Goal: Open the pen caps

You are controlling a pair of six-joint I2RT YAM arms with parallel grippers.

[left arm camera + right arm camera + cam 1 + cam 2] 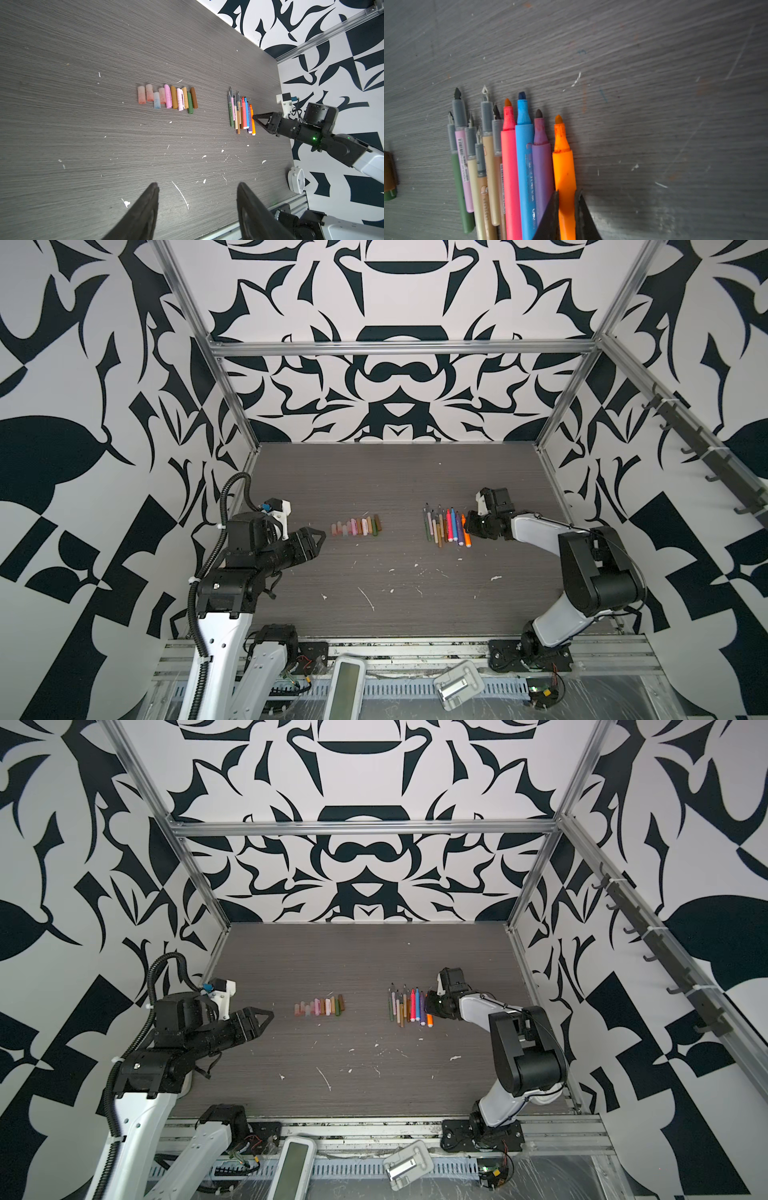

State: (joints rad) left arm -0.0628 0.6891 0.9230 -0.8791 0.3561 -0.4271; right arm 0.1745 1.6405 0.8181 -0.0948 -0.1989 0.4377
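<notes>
STEP: judged final, all pens [446, 526] uncapped | right hand [566, 193]: pinching orange pen [563, 166], 3 o'clock end of row | left hand [197, 187]: spread, empty | pen caps [168, 97]: on counter [395, 481], 9 o'clock of pens | NEXT: probably release, retract.

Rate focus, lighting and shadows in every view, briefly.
In both top views: even light, faint shadows, pens tiny. Left wrist view: pen caps sharp, left end effector blurred up close. Right wrist view: orange pen slightly soft, right end effector closed on it, out of focus.
</notes>
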